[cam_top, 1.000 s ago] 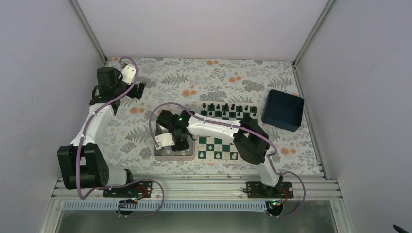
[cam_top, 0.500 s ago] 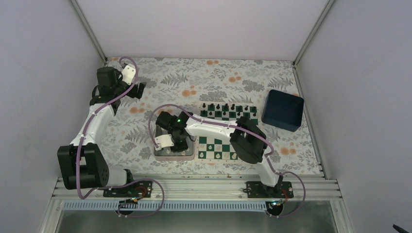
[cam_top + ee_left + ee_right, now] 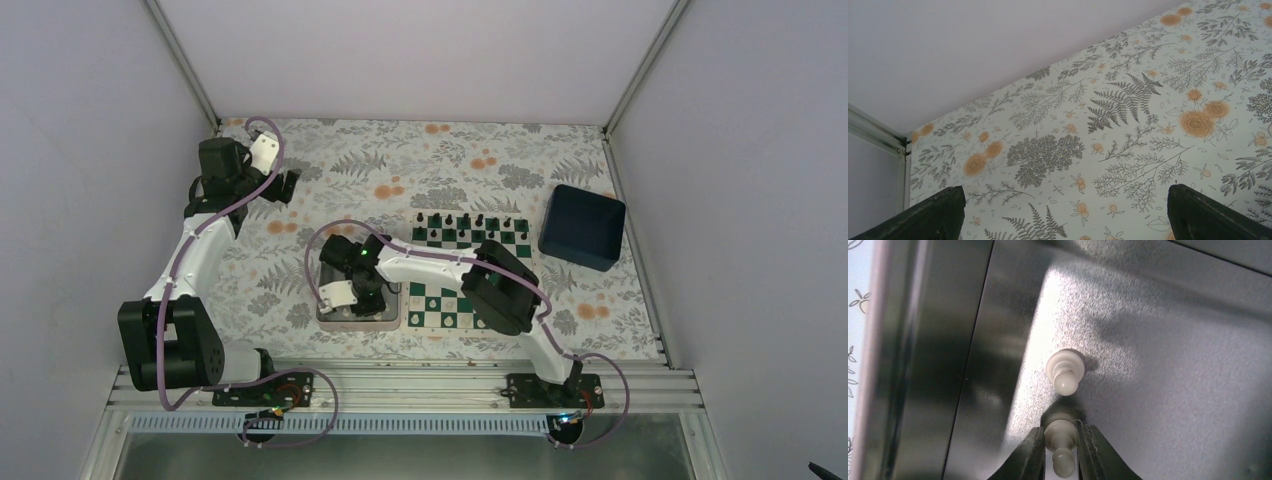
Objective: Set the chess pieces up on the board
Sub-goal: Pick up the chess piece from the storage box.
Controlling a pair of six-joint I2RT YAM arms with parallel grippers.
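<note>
While the right tool [image 3: 1060, 437] pinches a cream-white pawn [image 3: 1062, 450] near the metal tray [image 3: 923, 365] wall, a second pawn [image 3: 1064, 371] stands just ahead. The board [image 3: 452, 300] lies beside the tray. The left tool [image 3: 1066, 197] gapes wide over the desk [image 3: 1128, 100] corner.

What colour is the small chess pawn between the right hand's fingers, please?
Cream-white; the small rounded pawn shows best in the right wrist view.

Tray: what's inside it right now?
On the tray floor, one pawn sits between the jaws of the right gripper; a second pawn sits free beyond. From above, the arm covers the rest.
</note>
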